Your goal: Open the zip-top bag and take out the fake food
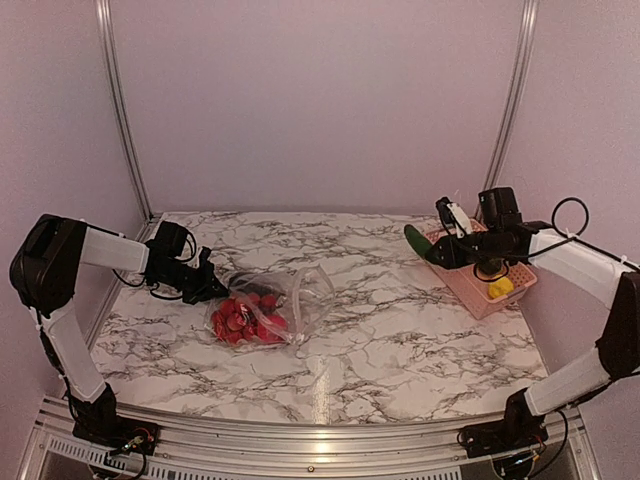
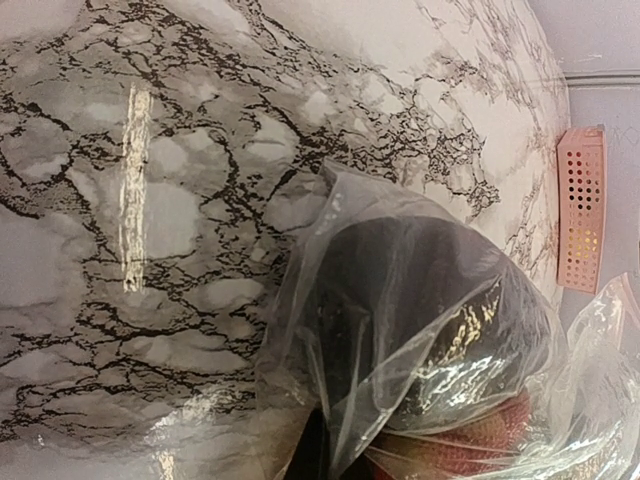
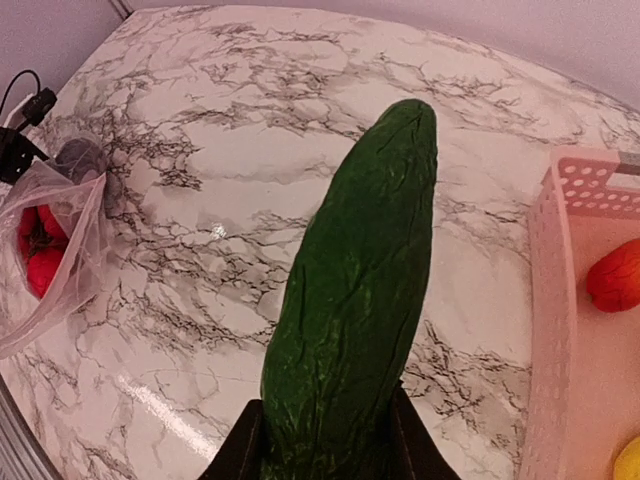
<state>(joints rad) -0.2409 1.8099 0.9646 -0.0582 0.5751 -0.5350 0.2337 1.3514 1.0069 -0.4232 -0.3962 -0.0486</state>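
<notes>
Right tool [image 1: 443,250] clamps the cucumber [image 1: 414,239] by its base, basket [image 1: 476,298] just beside it; the long free end could pivot out or miss the basket. Left tool [image 1: 205,284] sits at the zip-top bag [image 1: 300,295] edge, grip state unclear; red fake food [image 1: 245,320] just beyond it may spill onto the tabletop [image 1: 400,340].

Lab rig: plain walls [image 1: 320,100], aluminium frame [image 1: 122,110]

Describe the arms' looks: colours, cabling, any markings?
Both arms match: white tube links between bulky black joint housings, as on the left arm and right arm. Both the left gripper and right gripper are black with two fingers. Black cables loop loose at each wrist; thin wires show at the bases. No markings legible.
</notes>
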